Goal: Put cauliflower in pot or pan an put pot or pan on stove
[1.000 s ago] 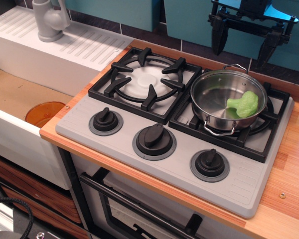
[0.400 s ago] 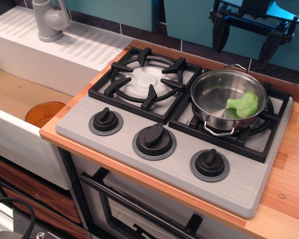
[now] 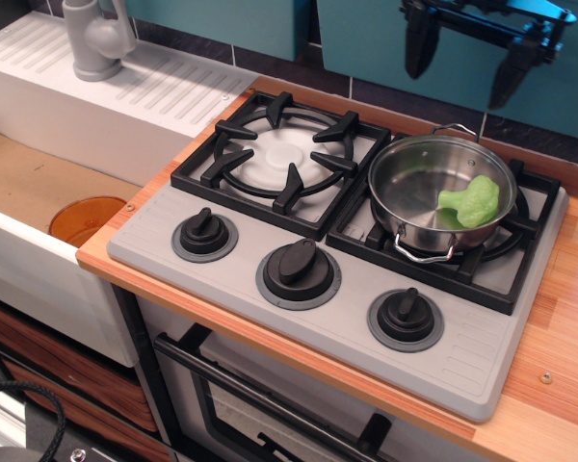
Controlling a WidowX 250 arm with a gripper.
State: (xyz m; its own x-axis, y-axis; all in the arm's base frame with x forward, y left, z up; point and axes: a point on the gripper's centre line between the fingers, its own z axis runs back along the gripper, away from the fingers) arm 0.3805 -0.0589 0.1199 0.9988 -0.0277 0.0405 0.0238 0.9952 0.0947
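Observation:
The shiny steel pot (image 3: 414, 188) with two wire loop handles sits on the right burner grate of the grey stove (image 3: 299, 332). The light-green cauliflower (image 3: 472, 201) lies inside the pot, against its right wall. My gripper (image 3: 462, 67) hangs open and empty high above the pot's back rim, near the teal wall, its two black fingers (image 3: 419, 43) spread wide apart. The upper part of the gripper is cut off by the frame's top edge.
The left burner grate (image 3: 281, 156) is bare. Three dark knobs (image 3: 299, 263) line the stove's front. A white sink drainboard with a grey faucet (image 3: 96, 38) stands at the left, an orange disc (image 3: 85, 218) lies in the basin, and the wooden counter (image 3: 564, 346) runs right.
My gripper has moved only slightly, still open. The pot and the cauliflower have not moved.

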